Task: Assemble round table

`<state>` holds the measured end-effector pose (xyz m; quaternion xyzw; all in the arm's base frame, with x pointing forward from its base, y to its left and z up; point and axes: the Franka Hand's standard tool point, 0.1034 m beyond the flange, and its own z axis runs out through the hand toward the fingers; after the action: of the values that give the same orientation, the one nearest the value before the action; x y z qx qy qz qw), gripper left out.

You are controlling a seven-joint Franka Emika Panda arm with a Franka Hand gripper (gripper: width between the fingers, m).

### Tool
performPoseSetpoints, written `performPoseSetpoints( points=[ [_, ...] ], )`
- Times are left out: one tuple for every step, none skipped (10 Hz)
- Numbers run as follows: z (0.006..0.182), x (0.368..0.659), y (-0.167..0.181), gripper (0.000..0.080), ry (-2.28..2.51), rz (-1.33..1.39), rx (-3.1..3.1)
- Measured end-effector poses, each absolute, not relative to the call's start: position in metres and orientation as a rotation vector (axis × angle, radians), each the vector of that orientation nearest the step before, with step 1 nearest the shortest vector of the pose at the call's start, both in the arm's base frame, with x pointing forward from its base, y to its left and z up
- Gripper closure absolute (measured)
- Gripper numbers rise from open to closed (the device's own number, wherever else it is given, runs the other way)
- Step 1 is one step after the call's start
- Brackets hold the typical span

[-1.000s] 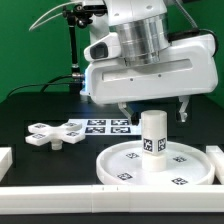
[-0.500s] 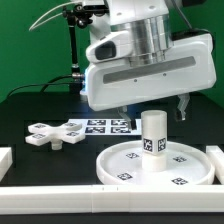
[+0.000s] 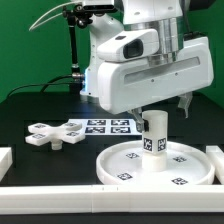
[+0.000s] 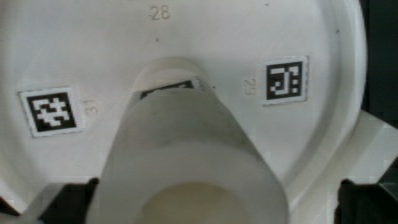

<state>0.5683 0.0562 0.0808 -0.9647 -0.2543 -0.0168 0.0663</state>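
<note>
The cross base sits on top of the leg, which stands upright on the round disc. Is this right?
Not quite: the exterior view shows the cross base lying on the table at the exterior view's left, apart from the round disc. The leg does stand upright on the round disc.

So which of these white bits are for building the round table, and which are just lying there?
For the table:
large white rimmed round plastic disc
short thick white cylinder leg, standing upright on the disc
white cross-shaped four-armed base

Just lying about:
thin flat white marker board
white straight border rails
</note>
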Motion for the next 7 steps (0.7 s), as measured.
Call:
performPoseSetpoints(
  points=[
    [0.0805,0.5683,0.0556,0.0150,-0.837,-0.055,-2.891],
    [0.0802,0.5682,0.0546,0.0150,-0.942,-0.061,-2.860],
    [0.0801,0.5684,0.0539,0.0150,-1.047,-0.068,-2.827],
    [0.0804,0.5697,0.0526,0.0150,-1.216,-0.080,-2.780],
    [0.0801,0.5698,0.0518,0.0150,-1.383,-0.082,-2.720],
    [0.0802,0.5700,0.0512,0.0150,-1.521,-0.081,-2.660],
    [0.0807,0.5707,0.0506,0.0150,-1.638,-0.077,-2.606]
  ],
)
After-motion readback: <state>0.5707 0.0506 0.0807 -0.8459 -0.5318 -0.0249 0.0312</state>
